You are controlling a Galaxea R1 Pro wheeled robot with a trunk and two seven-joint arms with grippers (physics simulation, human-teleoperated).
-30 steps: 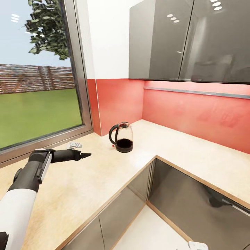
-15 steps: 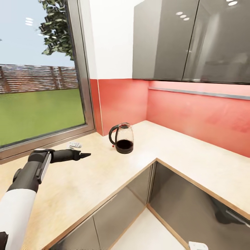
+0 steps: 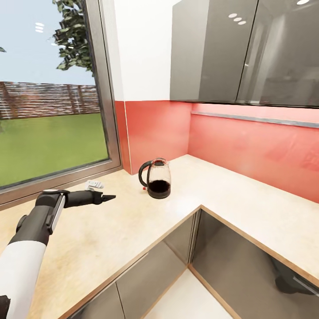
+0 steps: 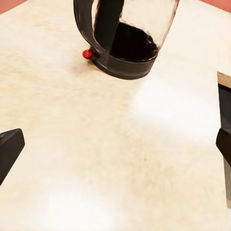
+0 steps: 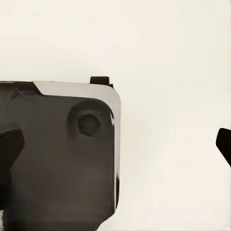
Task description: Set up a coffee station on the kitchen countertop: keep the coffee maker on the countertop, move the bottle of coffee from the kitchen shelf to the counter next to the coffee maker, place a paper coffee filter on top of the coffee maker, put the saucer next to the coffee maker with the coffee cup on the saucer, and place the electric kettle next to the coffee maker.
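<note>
The electric kettle [image 3: 156, 179] stands upright on the countertop [image 3: 133, 221], back in the corner where the worktop bends. Its tall side goes straight up, and its big black loop handle [image 3: 143, 173] points toward the window [image 3: 48, 110]. A little red button [image 3: 144, 188] sits low by the base on that same side. The glass is clear on top and dark at the bottom. In the left wrist view the kettle [image 4: 125, 41] shows its handle and black base facing the camera, with the red button [image 4: 87, 54] beside the base (the top of the kettle is cut off there). Behind the kettle is a red wall [image 3: 248, 146], and grey cupboards [image 3: 248, 48] hang above it. The left gripper [image 3: 106, 197] hangs over the countertop, well apart from the kettle, and its tip points toward the kettle. In the left wrist view its two fingers [image 4: 9, 149] sit far apart at the edges of the picture, so it is spread wide with nothing in it. A small white thing [image 3: 94, 184] lies near the window frame, past the gripper; I cannot tell what it is. In the right wrist view the right gripper [image 5: 115, 144] also has its dark fingertips [image 5: 224, 144] far apart, empty, over a dark rounded block [image 5: 57, 154] and a pale surface.
</note>
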